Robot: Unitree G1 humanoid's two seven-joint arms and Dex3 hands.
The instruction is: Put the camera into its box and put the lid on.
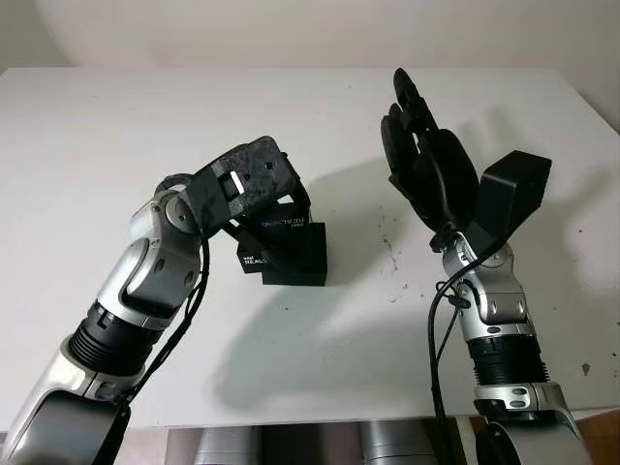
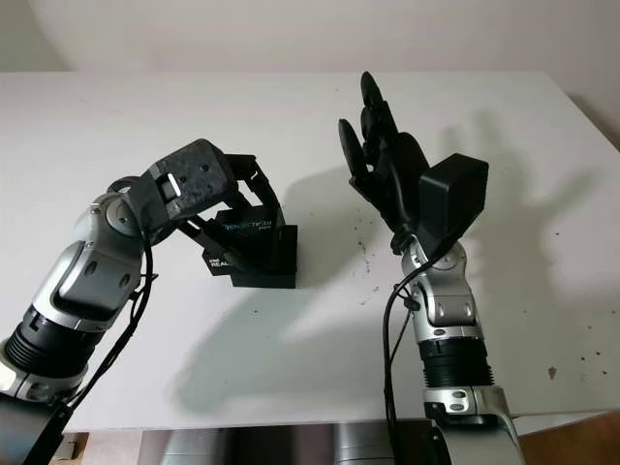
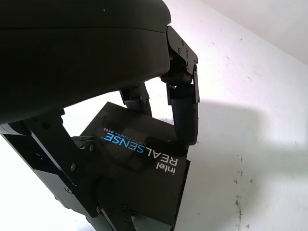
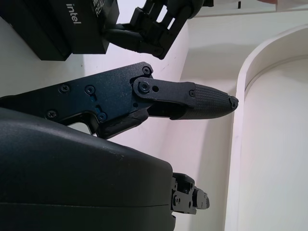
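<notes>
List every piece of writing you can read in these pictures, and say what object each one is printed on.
"intel REALSENSE": on the top of the black lid, which the left hand holds tilted over the black box.
Small line above it on the lid: looks like "DEPTH CAMERA D405", too small to be sure.
"REAL...": white lettering on the lid's side, partly hidden.
The right hand, open and raised over the table, carries no writing.
</notes>
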